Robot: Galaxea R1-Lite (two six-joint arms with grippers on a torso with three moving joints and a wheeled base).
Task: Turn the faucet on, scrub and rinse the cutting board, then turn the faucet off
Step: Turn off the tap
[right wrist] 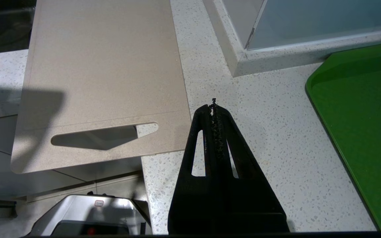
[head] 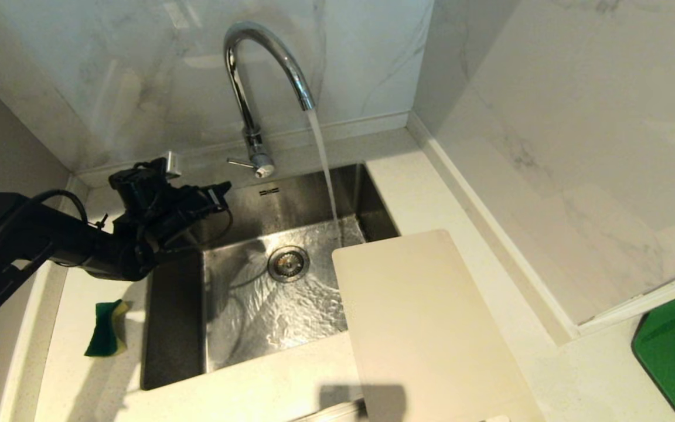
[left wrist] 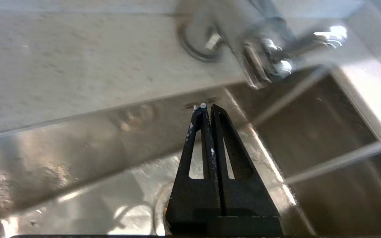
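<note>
Both grippers show clenched jaws, and neither one is holding anything. Your left gripper point(left wrist: 208, 107) hangs over the back left corner of the sink point(head: 176, 328), just short of the faucet point(head: 255, 88) and its side lever point(head: 241, 163); contact looks unlikely, though the wrist view is smeared. Water point(head: 326, 170) runs from the spout into the basin. Your cutting board point(head: 425, 328) lies on the bench point(head: 490, 246), its far end overhanging the sink's right edge. Your right gripper point(right wrist: 214, 107) sits above the bench beside the board's handle slot point(right wrist: 103, 135). You have a green sponge point(head: 105, 328) left of the sink.
</note>
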